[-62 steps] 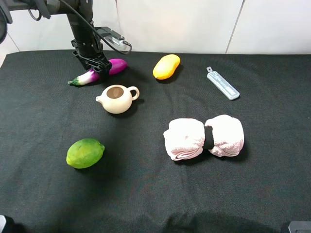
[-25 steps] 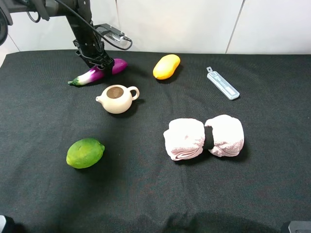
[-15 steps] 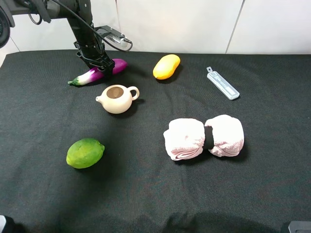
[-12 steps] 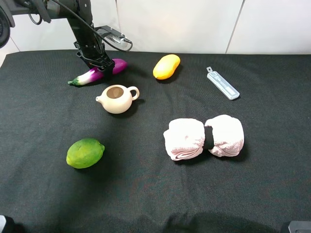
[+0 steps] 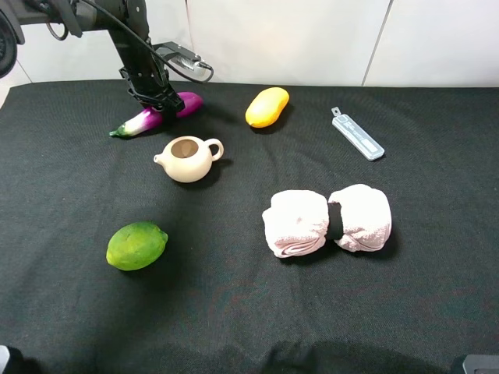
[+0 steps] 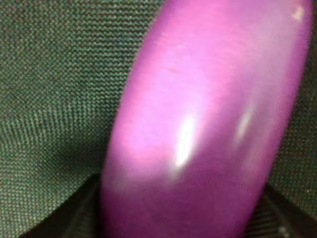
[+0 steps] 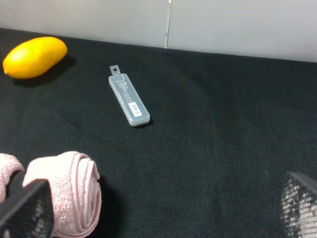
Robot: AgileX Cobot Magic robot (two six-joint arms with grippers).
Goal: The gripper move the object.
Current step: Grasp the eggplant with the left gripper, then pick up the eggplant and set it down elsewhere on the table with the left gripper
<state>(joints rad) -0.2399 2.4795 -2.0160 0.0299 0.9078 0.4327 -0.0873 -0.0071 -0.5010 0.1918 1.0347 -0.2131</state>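
Left gripper (image 5: 161, 100) sits at the upper left of the overhead frame, lowered onto the eggplant (image 5: 184, 105). Jaws straddle its middle and look clamped against both flanks; in the left wrist view the glossy purple skin fills about half the picture, with a dark finger (image 6: 74, 210) pressed in on either side. Eggplant lies on the black cloth (image 5: 437, 296), slanted, purple end toward the upper right, pale stem end toward the lower left. It is not lifted clear of the cloth. Just below it, near but apart: cream teapot (image 5: 187, 158), lid off, spout pointing left. Yellow mango (image 5: 267, 107) at upper centre, to the right of the eggplant. Clear plastic case (image 5: 357, 135) at upper right, lying diagonally. Pink rolled towel (image 5: 326, 220) right of centre, cinched by a dark band. Green lime (image 5: 136, 245) at lower left, well apart from the rest. Right gripper (image 7: 163, 210): fingers spread wide, hanging above the cloth near the towel and case.
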